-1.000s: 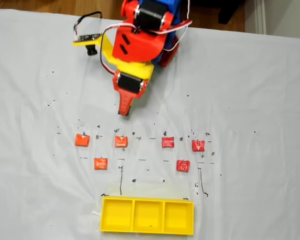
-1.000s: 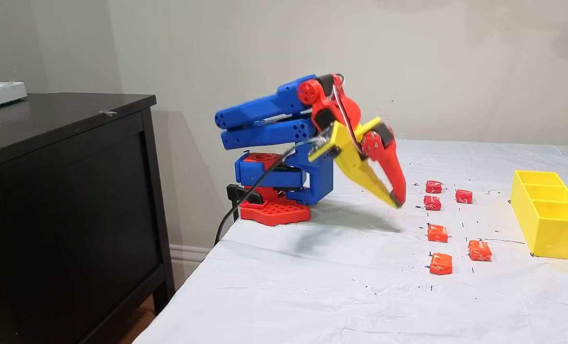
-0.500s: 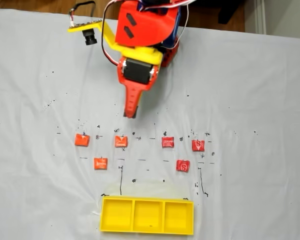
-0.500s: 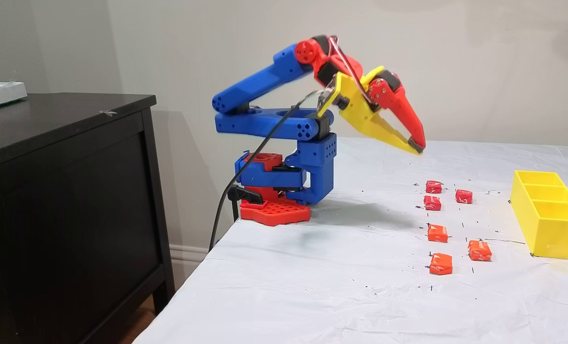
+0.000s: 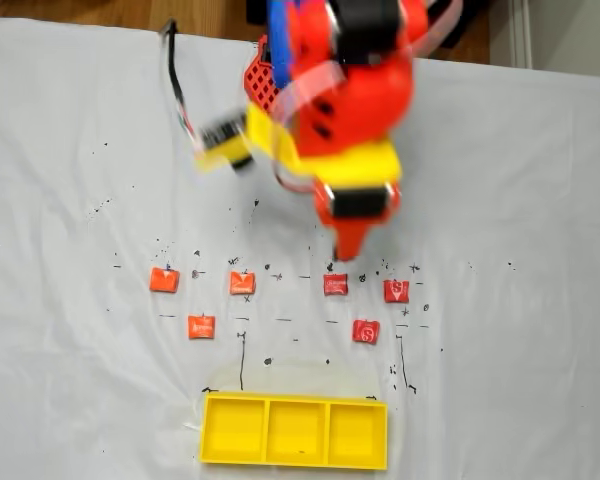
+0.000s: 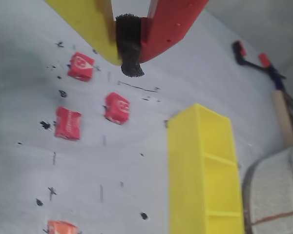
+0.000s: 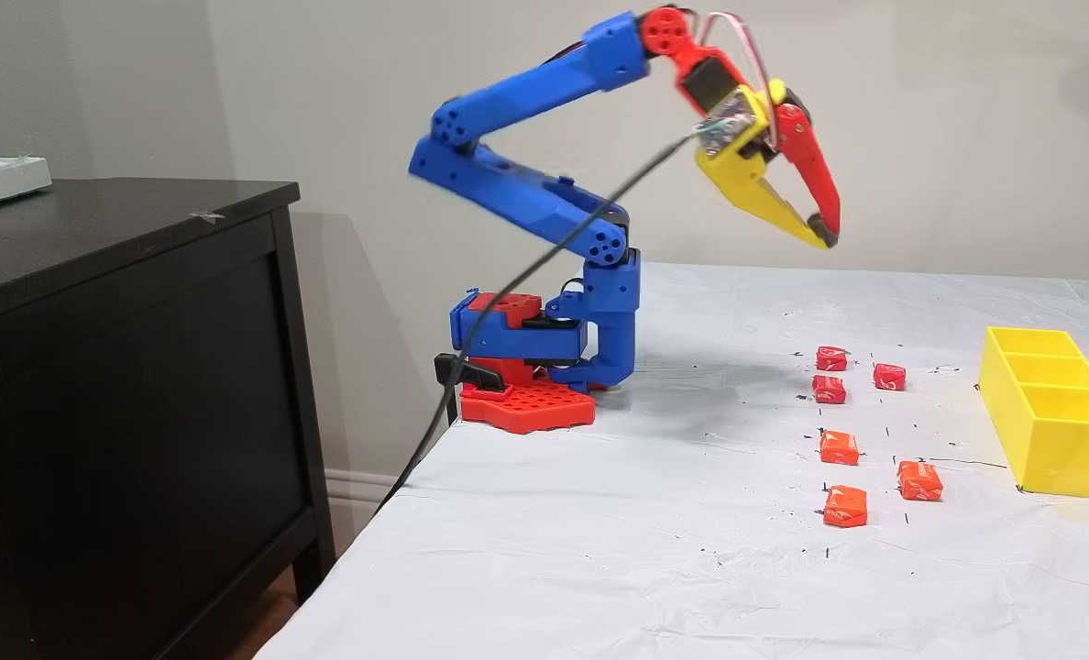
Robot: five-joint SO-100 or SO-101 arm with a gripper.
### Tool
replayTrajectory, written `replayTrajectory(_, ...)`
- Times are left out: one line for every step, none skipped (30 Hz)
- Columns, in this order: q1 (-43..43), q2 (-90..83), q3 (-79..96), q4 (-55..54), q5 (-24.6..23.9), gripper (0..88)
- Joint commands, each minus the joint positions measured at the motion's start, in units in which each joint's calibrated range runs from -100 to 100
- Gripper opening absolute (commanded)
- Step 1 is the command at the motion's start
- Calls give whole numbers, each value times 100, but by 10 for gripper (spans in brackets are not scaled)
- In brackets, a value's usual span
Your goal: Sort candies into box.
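Observation:
Three orange candies (image 5: 201, 327) lie left and three red candies (image 5: 366, 331) lie right on the white cloth, in two rows. The yellow box (image 5: 294, 465), with three compartments holding nothing, sits nearer the front edge. My gripper (image 5: 348, 252) hangs high above the cloth, just behind the leftmost red candy (image 5: 335, 285). The side fixed view shows the gripper (image 7: 824, 236) well above the candies (image 7: 829, 389) and left of the box (image 7: 1058, 449). In the wrist view the gripper (image 6: 129, 58) is shut, black pads together, holding nothing, with red candies (image 6: 117, 107) and the box (image 6: 185, 170) below.
The arm's red and blue base (image 7: 526, 403) stands at the table's far end, and a black cable trails off it. A black cabinet (image 7: 123, 367) stands beside the table. Red-tipped clamps (image 6: 249, 54) and a wooden handle (image 6: 283, 114) lie beyond the box.
The arm has risen and swung right in the overhead-style view, from above the orange candies toward the red ones. The gripper stayed shut and the candies did not move.

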Motion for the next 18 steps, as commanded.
replayTrajectory(-354, 954, -1048, 126, 83, 0)
replayTrajectory(-436, 1140, -1185, 191, 132, 0)
replayTrajectory(-526, 1386, -1385, 289, 161, 0)
replayTrajectory(-572, 1454, -1440, 289, 171, 0)
replayTrajectory(-635, 1496, -1467, 273, 200, 0)
replayTrajectory(-689, 1547, -1503, 281, 230, 0)
replayTrajectory(-735, 1615, -1549, 298, 239, 0)
replayTrajectory(-798, 1692, -1585, 298, 249, 0)
replayTrajectory(-861, 1785, -1604, 314, 215, 0)
replayTrajectory(-952, 1921, -1640, 388, 186, 0)
replayTrajectory(-1061, 2090, -1713, 510, 176, 0)
replayTrajectory(-1160, 2217, -1740, 551, 186, 0)
replayTrajectory(-1251, 2345, -1722, 551, 190, 0)
replayTrajectory(-1332, 2421, -1704, 551, 200, 0)
replayTrajectory(-1387, 2472, -1649, 535, 205, 0)
replayTrajectory(-1423, 2514, -1594, 486, 195, 0)
replayTrajectory(-1441, 2565, -1540, 437, 176, 0)
replayTrajectory(-1468, 2625, -1494, 388, 161, 0)
